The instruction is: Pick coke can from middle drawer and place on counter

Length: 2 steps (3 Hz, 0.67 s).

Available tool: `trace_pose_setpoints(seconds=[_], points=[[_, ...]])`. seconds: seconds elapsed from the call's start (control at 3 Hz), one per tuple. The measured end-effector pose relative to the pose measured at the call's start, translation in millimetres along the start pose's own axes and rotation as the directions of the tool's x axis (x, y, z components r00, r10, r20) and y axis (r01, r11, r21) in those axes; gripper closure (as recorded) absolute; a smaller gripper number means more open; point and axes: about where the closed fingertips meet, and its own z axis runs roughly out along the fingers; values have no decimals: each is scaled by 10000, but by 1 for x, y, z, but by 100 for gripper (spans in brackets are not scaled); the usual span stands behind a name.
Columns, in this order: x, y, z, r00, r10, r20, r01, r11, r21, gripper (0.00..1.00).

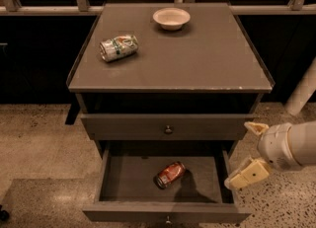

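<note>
The coke can (pixel 169 173), red with silver ends, lies on its side on the floor of the pulled-out middle drawer (pixel 123 180), near the centre. My gripper (pixel 247 152) is at the right, just outside the drawer's right wall and level with the open drawer. Its two pale fingers are spread open and hold nothing. It is to the right of the can and apart from it. The counter (pixel 197 59) is the grey-brown top slab above.
A silver, green and white can (pixel 118 47) lies on its side at the counter's left. A pale bowl (pixel 171 18) stands at its back centre. A closed drawer with a round knob (pixel 168 130) sits above the open one. Speckled floor surrounds the cabinet.
</note>
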Motion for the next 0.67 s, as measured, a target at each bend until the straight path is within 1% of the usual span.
trace_pose_setpoints(seconds=[0.33,0.67], points=[[32,6,44,9969,682,398,-680,9977,-61,0],[33,4,46,9968,696,406,-697,9976,14,0]])
